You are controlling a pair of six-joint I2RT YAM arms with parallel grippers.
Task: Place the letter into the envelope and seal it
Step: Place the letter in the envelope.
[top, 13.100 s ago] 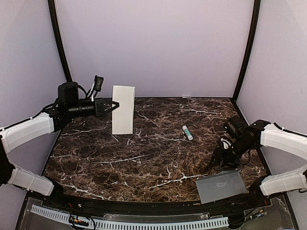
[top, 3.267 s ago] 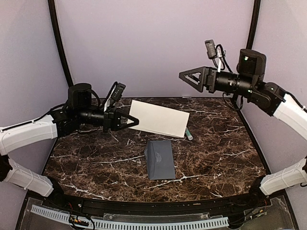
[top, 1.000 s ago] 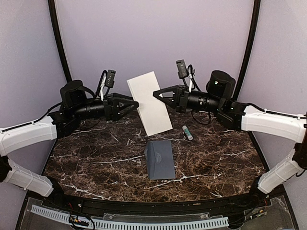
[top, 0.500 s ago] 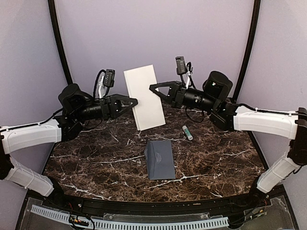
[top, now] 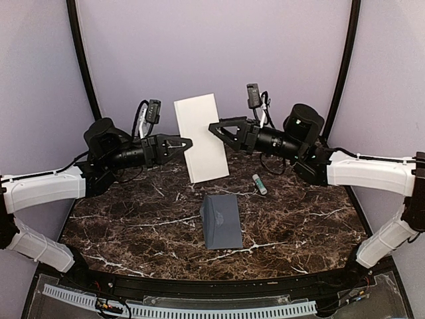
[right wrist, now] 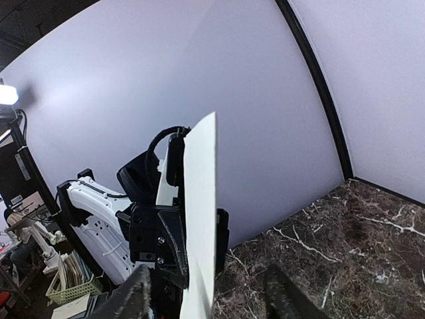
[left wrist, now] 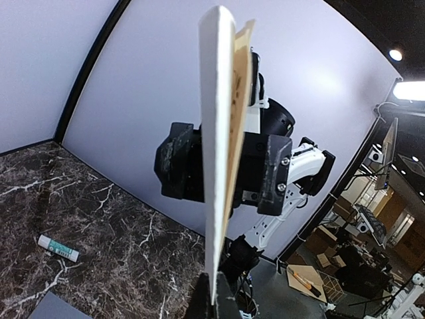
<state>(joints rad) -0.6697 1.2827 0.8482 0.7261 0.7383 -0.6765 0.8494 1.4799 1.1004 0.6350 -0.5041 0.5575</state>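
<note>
My left gripper [top: 186, 141] is shut on the letter [top: 201, 137] at its left edge and holds it upright in the air above the back of the table, plain white side to the top camera. In the left wrist view the letter [left wrist: 222, 166] stands edge-on, with its cream printed side facing right. My right gripper [top: 219, 135] is open at the letter's right edge. In the right wrist view the letter [right wrist: 201, 219] stands between my spread right fingers [right wrist: 282, 292], not touching them. The grey envelope [top: 221, 220] lies flat on the table below.
A white and green glue stick [top: 259, 184] lies on the marble table [top: 133, 219] right of the letter, also in the left wrist view [left wrist: 58, 247]. Purple walls and black frame posts [top: 342, 66] close in the back and sides.
In the last second the letter has turned more upright. My right gripper has stayed open at its right edge. Earlier the envelope went from the front right to mid-table.
</note>
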